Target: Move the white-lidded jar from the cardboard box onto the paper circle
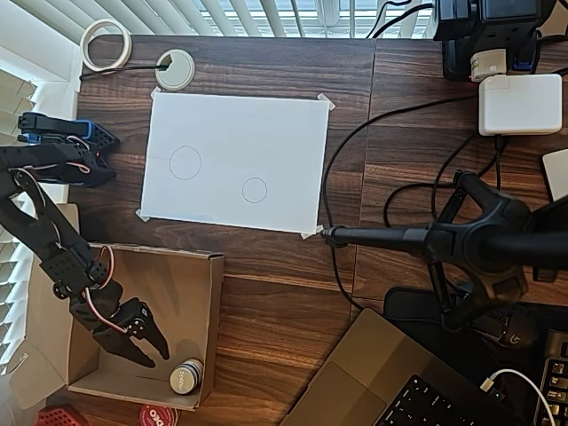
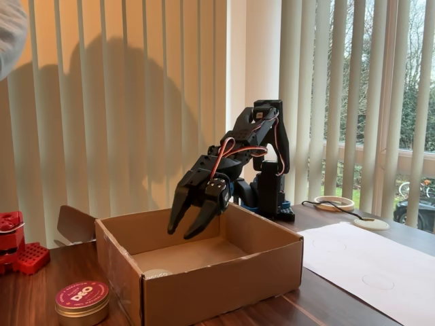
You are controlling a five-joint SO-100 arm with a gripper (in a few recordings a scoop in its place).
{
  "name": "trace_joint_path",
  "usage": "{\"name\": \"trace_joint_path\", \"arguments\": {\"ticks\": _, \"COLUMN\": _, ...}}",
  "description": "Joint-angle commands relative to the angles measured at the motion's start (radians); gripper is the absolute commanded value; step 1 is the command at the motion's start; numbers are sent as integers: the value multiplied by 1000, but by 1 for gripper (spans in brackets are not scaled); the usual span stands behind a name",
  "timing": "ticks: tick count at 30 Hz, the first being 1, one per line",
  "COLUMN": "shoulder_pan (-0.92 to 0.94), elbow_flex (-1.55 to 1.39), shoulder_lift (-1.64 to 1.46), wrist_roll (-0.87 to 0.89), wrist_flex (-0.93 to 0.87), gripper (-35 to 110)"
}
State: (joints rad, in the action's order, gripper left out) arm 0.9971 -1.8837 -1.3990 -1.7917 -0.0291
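The white-lidded jar (image 1: pixel 185 378) sits inside the cardboard box (image 1: pixel 209 302), in its corner at the lower right of the overhead view, just beside the end effector (image 1: pixel 153 352). In the fixed view, the lid barely clears the front wall of the box (image 2: pixel 224 282). The black end effector (image 2: pixel 190 221) hangs above the box interior, fingers partly closed, grasping nothing. Well apart from it, on the white sheet (image 1: pixel 266 133) taped to the dark worktop (image 1: pixel 266 293), lies the paper circle (image 1: pixel 255 190). A red-lidded tin (image 2: pixel 82 301) rests outside the box.
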Motion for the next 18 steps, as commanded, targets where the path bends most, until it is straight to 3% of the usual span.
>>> {"name": "trace_joint_path", "arguments": {"ticks": 1, "shoulder_pan": 12, "elbow_flex": 44, "shoulder_lift": -78, "wrist_roll": -26, "wrist_flex": 31, "gripper": 26}}
{"name": "trace_joint_path", "arguments": {"ticks": 7, "shoulder_pan": 12, "elbow_flex": 130, "shoulder_lift": 35, "wrist_roll": -38, "wrist_flex": 31, "gripper": 40}}
{"name": "trace_joint_path", "arguments": {"ticks": 18, "shoulder_pan": 63, "elbow_flex": 255, "shoulder_lift": 126, "wrist_roll": -31, "wrist_flex": 32, "gripper": 40}}
